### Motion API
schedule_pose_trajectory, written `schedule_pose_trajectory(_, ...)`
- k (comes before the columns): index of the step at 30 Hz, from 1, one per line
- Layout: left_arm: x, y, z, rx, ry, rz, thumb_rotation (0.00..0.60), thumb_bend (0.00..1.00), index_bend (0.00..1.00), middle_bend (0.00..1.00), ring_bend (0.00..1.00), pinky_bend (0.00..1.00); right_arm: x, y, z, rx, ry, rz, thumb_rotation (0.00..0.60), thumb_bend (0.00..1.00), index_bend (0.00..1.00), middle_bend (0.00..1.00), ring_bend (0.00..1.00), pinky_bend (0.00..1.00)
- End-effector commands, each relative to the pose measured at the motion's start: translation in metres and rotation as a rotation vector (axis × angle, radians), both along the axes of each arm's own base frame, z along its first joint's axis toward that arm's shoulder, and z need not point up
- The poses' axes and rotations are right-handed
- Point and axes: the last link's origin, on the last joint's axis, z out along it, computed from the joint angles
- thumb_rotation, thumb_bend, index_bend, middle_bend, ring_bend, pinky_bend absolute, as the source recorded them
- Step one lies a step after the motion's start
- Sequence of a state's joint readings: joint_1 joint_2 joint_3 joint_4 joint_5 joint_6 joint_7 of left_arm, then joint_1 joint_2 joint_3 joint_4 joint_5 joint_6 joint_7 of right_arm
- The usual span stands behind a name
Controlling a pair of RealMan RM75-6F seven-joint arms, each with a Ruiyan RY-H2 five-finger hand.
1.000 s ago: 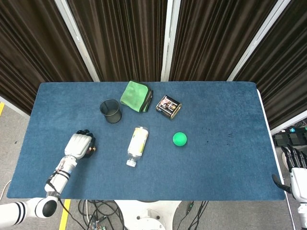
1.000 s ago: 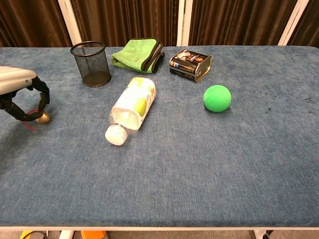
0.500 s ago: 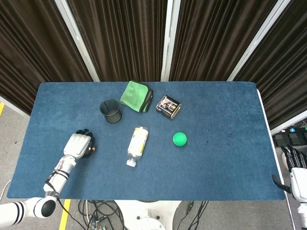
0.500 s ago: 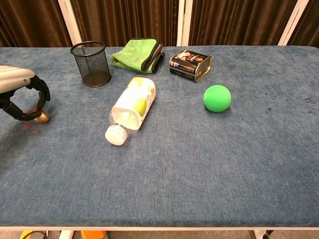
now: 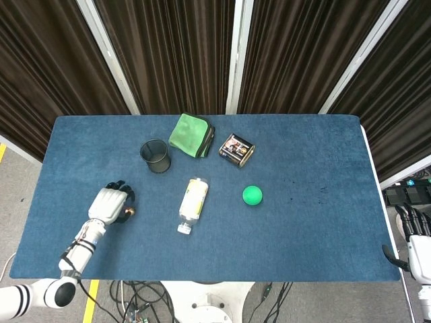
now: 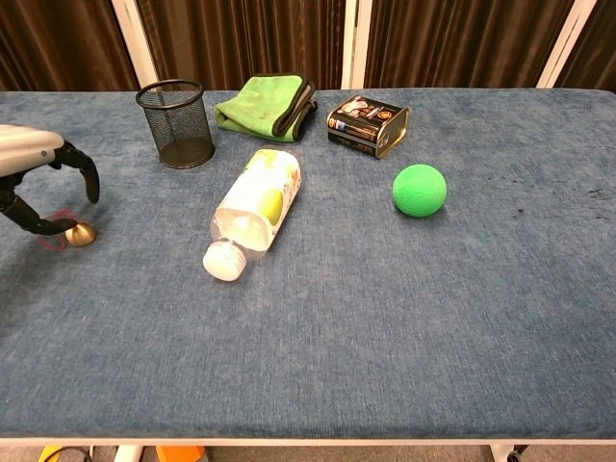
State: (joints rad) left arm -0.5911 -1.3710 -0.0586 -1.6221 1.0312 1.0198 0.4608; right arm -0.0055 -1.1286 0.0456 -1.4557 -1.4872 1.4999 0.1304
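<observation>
Left hand (image 6: 43,183) sits left of the lying bottle (image 6: 252,207), fingers spread apart, thumb tip just touching a small brass bell (image 6: 82,234) on the tabletop (image 6: 385,318), probably mid-pinch. Green ball (image 6: 420,190) is right of the bottle. Right hand (image 5: 419,237) hangs off the tabletop edge; can't tell its state.

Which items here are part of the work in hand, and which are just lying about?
In hand:
left hand, fingers spread over and touching the small gold bell
small gold bell, on the table

Lying about:
mesh cup
green cloth
tin
bottle
green ball
right hand, off the table
</observation>
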Motion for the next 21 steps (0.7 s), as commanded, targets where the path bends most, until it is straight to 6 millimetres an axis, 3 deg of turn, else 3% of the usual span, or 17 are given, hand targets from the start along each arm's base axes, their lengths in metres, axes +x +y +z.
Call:
schedule_pose_trajectory(1,0.004,-0.007,0.017,0.037,0.004,-0.029,0.600,0.29,0.31,0.20,0.08,0.15,0.000,0.000,0.001,-0.004,0.000,0.002,0.600,0.18,0.00,0.00,0.00,0.00)
schedule_pose_trajectory(6,-0.002,-0.027,0.062,0.264,-0.015,-0.116,0.600,0.23,0.20,0.16,0.06,0.14,0.002,0.002,0.003,-0.021,-0.001,0.015,0.600,0.18,0.00,0.00,0.00,0.00)
schedule_pose_trajectory(10,-0.022,-0.060,0.090,0.410,-0.038,-0.165,0.600,0.16,0.11,0.10,0.02,0.12,0.004,0.002,0.002,-0.029,-0.008,0.030,0.600,0.18,0.00,0.00,0.00,0.00)
schedule_pose_trajectory(16,-0.053,-0.112,0.101,0.417,-0.063,-0.099,0.600,0.11,0.09,0.09,0.01,0.11,0.003,0.001,-0.002,-0.016,-0.013,0.034,0.600,0.18,0.00,0.00,0.00,0.00)
schedule_pose_trajectory(21,-0.071,-0.135,0.094,0.440,-0.095,-0.035,0.600,0.06,0.09,0.09,0.01,0.11,0.004,0.000,-0.007,-0.009,-0.016,0.044,0.600,0.18,0.00,0.00,0.00,0.00)
